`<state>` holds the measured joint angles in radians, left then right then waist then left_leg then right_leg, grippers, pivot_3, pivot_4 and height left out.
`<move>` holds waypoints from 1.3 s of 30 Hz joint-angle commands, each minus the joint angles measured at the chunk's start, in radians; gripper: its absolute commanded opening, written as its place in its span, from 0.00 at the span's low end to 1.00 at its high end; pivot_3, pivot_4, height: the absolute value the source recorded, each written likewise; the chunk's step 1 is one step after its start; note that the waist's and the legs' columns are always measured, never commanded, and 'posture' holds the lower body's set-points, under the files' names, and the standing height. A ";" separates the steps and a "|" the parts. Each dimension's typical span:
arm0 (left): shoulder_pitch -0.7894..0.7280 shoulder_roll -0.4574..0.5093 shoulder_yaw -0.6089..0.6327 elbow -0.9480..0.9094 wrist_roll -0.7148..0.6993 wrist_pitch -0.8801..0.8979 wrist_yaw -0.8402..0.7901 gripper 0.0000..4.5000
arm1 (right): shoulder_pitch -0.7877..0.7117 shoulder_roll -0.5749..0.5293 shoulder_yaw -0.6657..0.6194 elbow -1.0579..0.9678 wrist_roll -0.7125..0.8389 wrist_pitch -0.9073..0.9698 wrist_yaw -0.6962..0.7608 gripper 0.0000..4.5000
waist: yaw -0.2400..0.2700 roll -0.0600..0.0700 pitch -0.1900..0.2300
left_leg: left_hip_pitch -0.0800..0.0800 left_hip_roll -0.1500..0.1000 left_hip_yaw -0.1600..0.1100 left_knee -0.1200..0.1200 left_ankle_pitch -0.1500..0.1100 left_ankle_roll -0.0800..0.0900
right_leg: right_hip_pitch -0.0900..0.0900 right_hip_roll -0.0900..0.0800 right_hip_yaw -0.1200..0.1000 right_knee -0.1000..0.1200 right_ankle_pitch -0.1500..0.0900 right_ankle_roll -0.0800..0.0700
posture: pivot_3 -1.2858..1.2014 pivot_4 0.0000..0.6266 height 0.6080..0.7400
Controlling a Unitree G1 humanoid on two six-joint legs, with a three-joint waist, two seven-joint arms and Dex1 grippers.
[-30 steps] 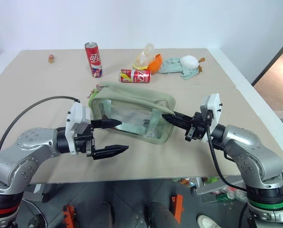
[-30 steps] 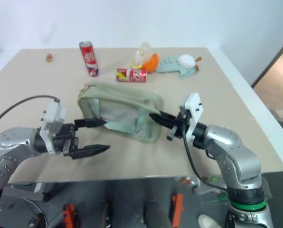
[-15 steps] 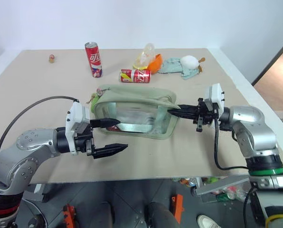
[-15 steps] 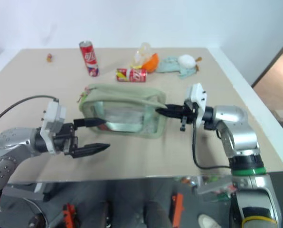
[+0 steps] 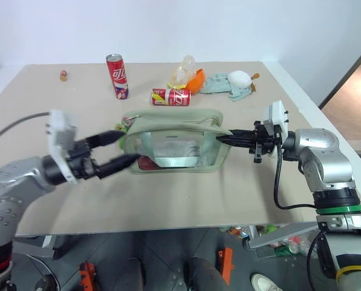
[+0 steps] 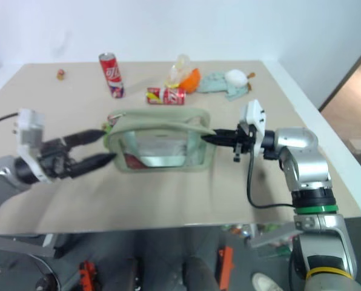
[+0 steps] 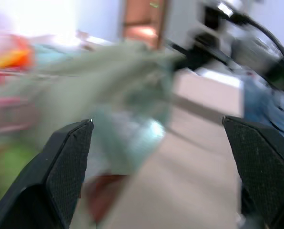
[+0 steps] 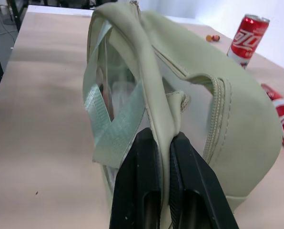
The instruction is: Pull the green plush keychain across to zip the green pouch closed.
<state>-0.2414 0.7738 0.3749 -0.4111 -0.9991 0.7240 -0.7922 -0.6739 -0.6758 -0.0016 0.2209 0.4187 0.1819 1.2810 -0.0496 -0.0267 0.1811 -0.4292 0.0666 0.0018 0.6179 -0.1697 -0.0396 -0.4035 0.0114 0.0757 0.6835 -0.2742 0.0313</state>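
Observation:
The green pouch (image 5: 177,142) stands on the table's middle, its clear window facing me. My right gripper (image 5: 221,139) is shut on the fabric edge at the pouch's right end; the right wrist view shows both fingers (image 8: 142,191) pinched on that seam. The green plush keychain (image 5: 119,126) hangs as a small green tuft at the pouch's upper left corner. My left gripper (image 5: 127,147) is open and points at the pouch's left end, just below the keychain. One finger is high and one low, with nothing between them. Its fingers (image 7: 68,167) show sharp and wide apart in the left wrist view.
Behind the pouch stand an upright red can (image 5: 117,76) and a lying red can (image 5: 171,97). Further right are an orange item with plastic wrap (image 5: 192,77), a teal cloth (image 5: 220,83) and a white round thing (image 5: 241,77). A small object (image 5: 63,75) sits far left.
The right gripper swung the pouch's right end round, so the pouch now stands square to me. The left arm swung out left and turned its open fingers toward the pouch's left end.

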 commanded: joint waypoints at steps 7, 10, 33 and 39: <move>0.029 -0.062 0.011 0.116 0.156 -0.103 0.095 1.00 | 0.030 0.001 -0.018 -0.123 0.017 0.038 -0.042 0.01 | 0.002 0.000 0.000 | 0.001 0.000 0.001 0.000 0.000 -0.001 | 0.001 0.000 0.001 0.000 0.000 0.000 | 0.52 0.24 1.00; 0.022 -0.108 -0.035 0.111 0.184 -0.105 0.117 1.00 | 0.029 -0.006 -0.024 -0.132 0.019 0.047 -0.046 0.01 | 0.001 0.000 0.000 | 0.000 0.000 0.001 0.000 0.000 -0.001 | 0.001 0.000 0.001 0.000 0.001 0.000 | 0.52 0.24 1.00; -0.093 -0.150 -0.033 0.291 0.132 -0.051 0.072 1.00 | 0.073 -0.045 -0.044 -0.185 0.018 0.071 -0.068 0.01 | 0.003 0.000 0.000 | 0.000 0.000 0.001 0.000 0.001 -0.001 | 0.000 0.000 0.001 0.000 0.001 0.001 | 0.52 0.24 1.00; -0.115 -0.168 -0.067 0.339 0.206 -0.098 0.065 1.00 | 0.080 -0.050 -0.045 -0.183 0.015 0.068 -0.069 0.01 | 0.002 0.000 0.000 | 0.000 0.000 0.001 0.000 0.001 -0.001 | 0.000 0.000 0.001 0.000 0.001 0.000 | 0.52 0.24 1.00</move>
<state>-0.3365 0.6052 0.3053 -0.0763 -0.8118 0.6585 -0.7193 -0.5947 -0.7071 -0.0185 0.0713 0.4277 0.2548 1.2138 -0.0473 -0.0271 0.1809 -0.4295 0.0663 0.0027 0.6179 -0.1691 -0.0408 -0.4033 0.0110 0.0766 0.6837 -0.2735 0.0317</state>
